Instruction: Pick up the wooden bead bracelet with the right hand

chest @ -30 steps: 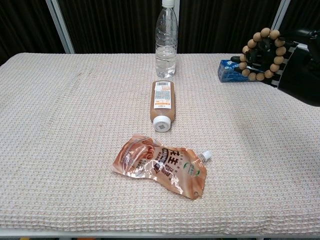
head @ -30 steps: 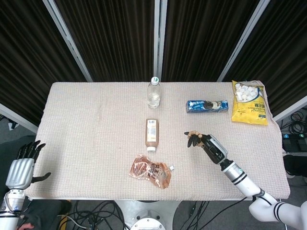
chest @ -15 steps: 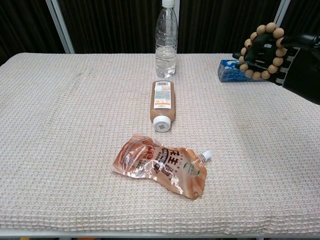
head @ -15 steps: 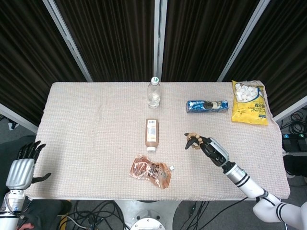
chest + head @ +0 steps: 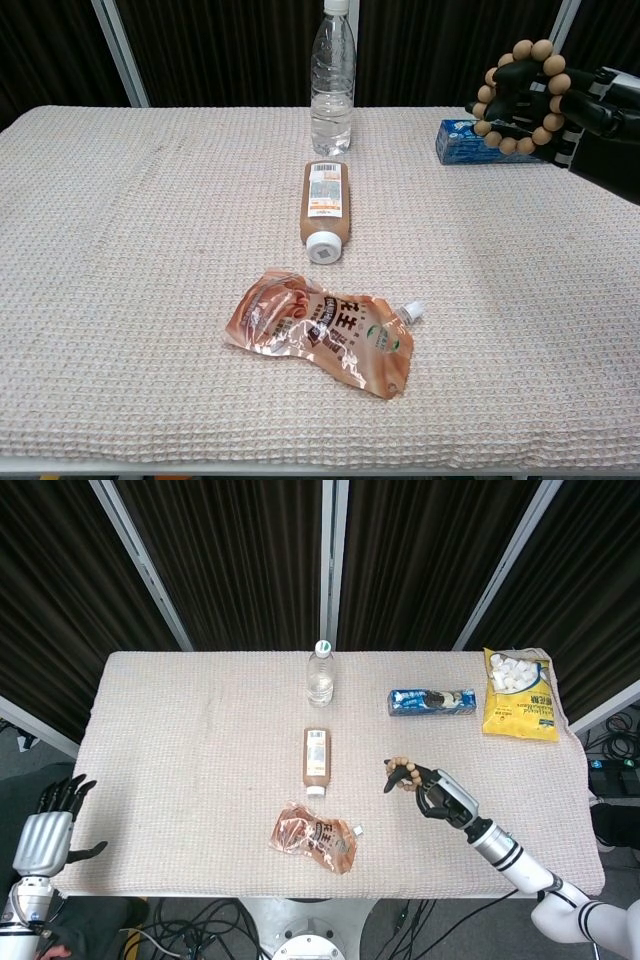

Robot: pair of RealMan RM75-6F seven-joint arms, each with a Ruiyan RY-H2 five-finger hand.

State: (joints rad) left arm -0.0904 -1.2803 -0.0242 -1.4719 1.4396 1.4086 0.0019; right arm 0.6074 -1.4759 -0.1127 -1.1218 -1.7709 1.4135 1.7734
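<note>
Bracelet (image 5: 520, 97) is in the right hand (image 5: 560, 105), looped around the fingers (image 5: 508, 80) and clear of the desk (image 5: 150, 200). In the chest view the bead ring stands roughly upright, hanging at the fingertip end of the hand, on the side towards desk centre. The head view shows the same thing: bracelet (image 5: 400, 773) at the tip of the right hand (image 5: 440, 793), the arm coming in from the near right edge.

Right hand is clamped on the beads, fingers curled through the loop. I can't tell how deep the loop sits on them.

Left hand (image 5: 45, 830) is off the near left corner of the desk, fingers spread, holding nothing, well apart from everything. It plays no part here.

My read: the pick is essentially done. What matters is that the loop hangs from the fingers rather than sitting in the palm, so tipping the fingertips down could let it slide off. Keep the hand level or fingertips up.

Under and beside the hand: blue packet (image 5: 462, 140) just behind it in the chest view, brown bottle (image 5: 323, 205) and pouch (image 5: 320, 330) well to its left.
</note>
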